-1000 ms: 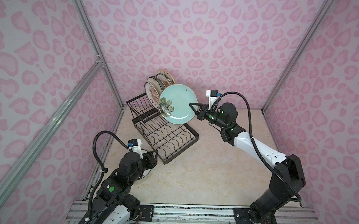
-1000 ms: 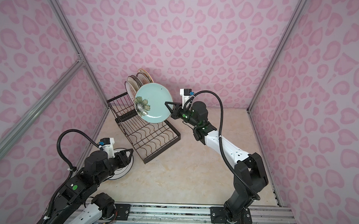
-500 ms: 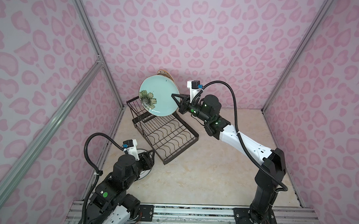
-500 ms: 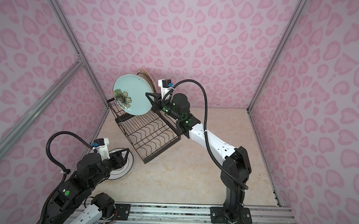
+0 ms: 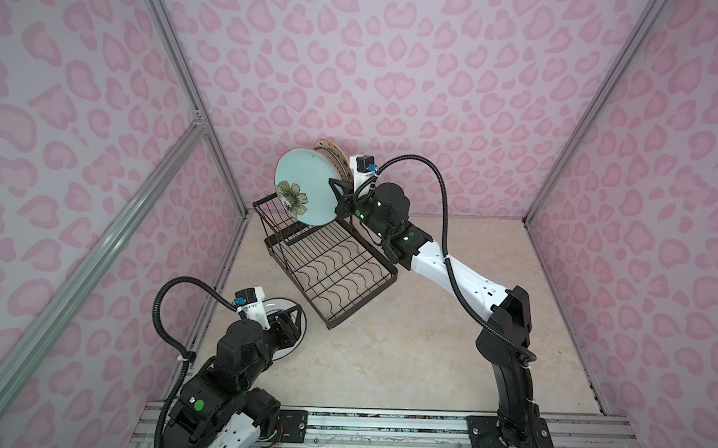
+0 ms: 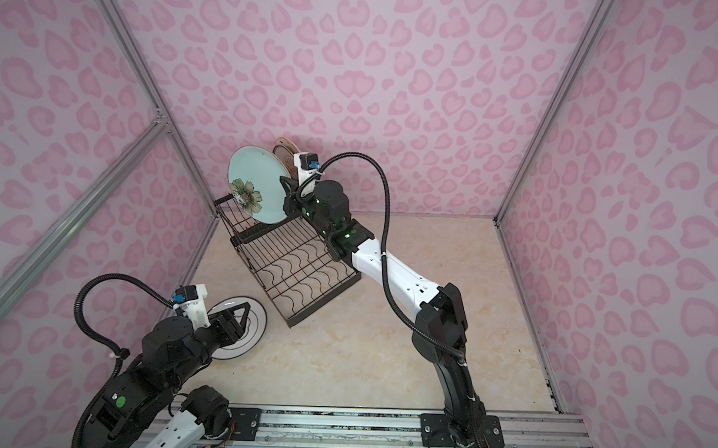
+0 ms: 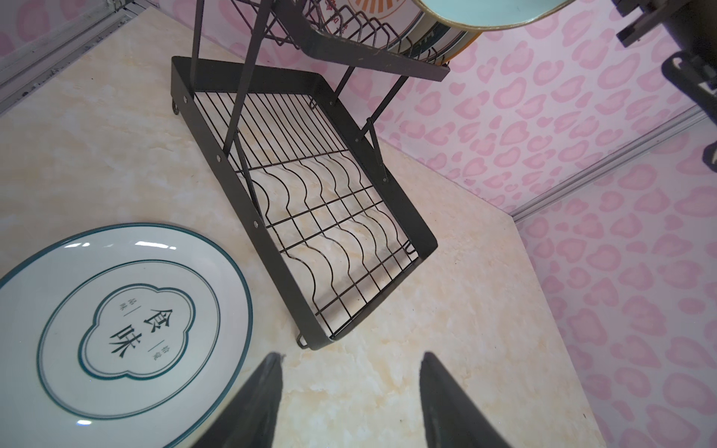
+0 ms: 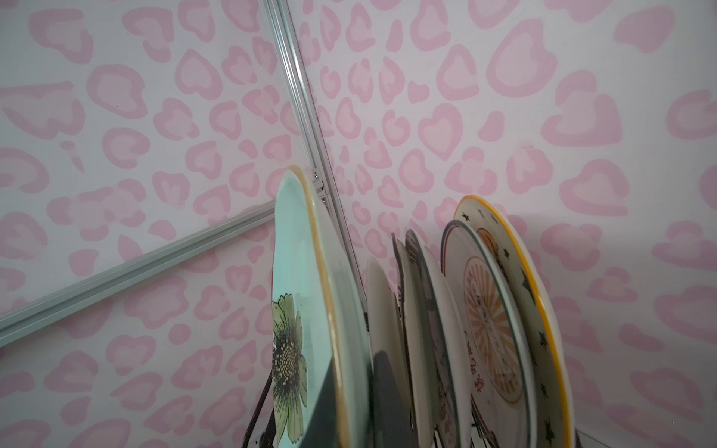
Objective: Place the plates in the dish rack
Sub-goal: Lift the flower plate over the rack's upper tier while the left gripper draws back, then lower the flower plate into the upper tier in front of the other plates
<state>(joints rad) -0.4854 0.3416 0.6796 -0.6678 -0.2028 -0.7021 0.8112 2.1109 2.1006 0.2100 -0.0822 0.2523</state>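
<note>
The right gripper [image 5: 334, 185] is clamped on the rim of the blue plate [image 5: 303, 183] and holds it upright on edge over the raised basket of the rack [image 5: 296, 284]. The plate is just beside the other plates [image 8: 492, 310] standing in the slots. The left gripper [image 7: 349, 388] hovers over the table [image 5: 384, 359], jaws apart and empty. It is high above a white plate [image 7: 116, 318] lying flat near the lower tray.

Upright blue-green plate [image 5: 305, 185] above dish rack [image 5: 338, 270]
</note>
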